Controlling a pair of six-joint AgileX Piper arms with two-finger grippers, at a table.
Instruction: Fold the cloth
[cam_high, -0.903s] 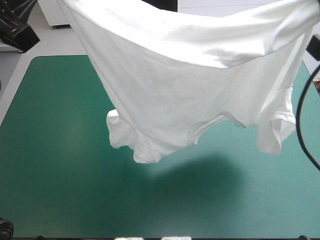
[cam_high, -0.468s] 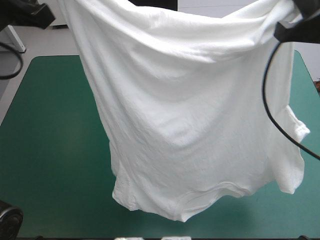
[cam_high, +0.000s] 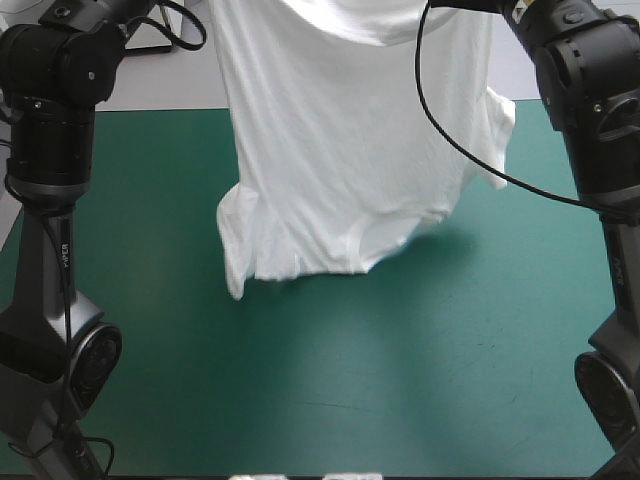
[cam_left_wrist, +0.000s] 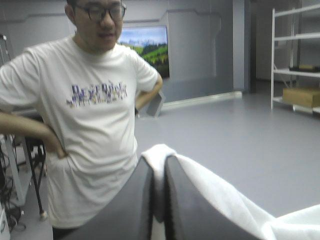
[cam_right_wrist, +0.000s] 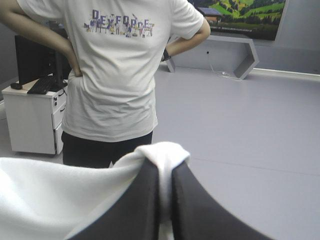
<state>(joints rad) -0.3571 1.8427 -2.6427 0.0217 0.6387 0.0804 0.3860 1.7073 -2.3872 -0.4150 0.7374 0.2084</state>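
The white T-shirt (cam_high: 340, 150) hangs in the air over the far half of the table, upside down. Its collar and one sleeve dangle lowest, just above the teal-green cover (cam_high: 400, 380); the other sleeve hangs higher at the right. Both arms are raised, and their grippers lie beyond the high view's upper edge. In the left wrist view my left gripper (cam_left_wrist: 159, 161) is shut on a bunched edge of the T-shirt (cam_left_wrist: 225, 200), which trails away to one side. In the right wrist view my right gripper (cam_right_wrist: 164, 162) is shut on another bunched edge of the T-shirt (cam_right_wrist: 50, 200).
The left arm (cam_high: 50, 150) rises along the table's left side and the right arm (cam_high: 600, 120) along its right side. The shirt's shadow falls on the cover under and to the right of its hanging end.
Earlier the T-shirt was stretched wide and filled much of the high view. It has since swung toward the table's far side and hangs narrower, and both arms have come into the high view.
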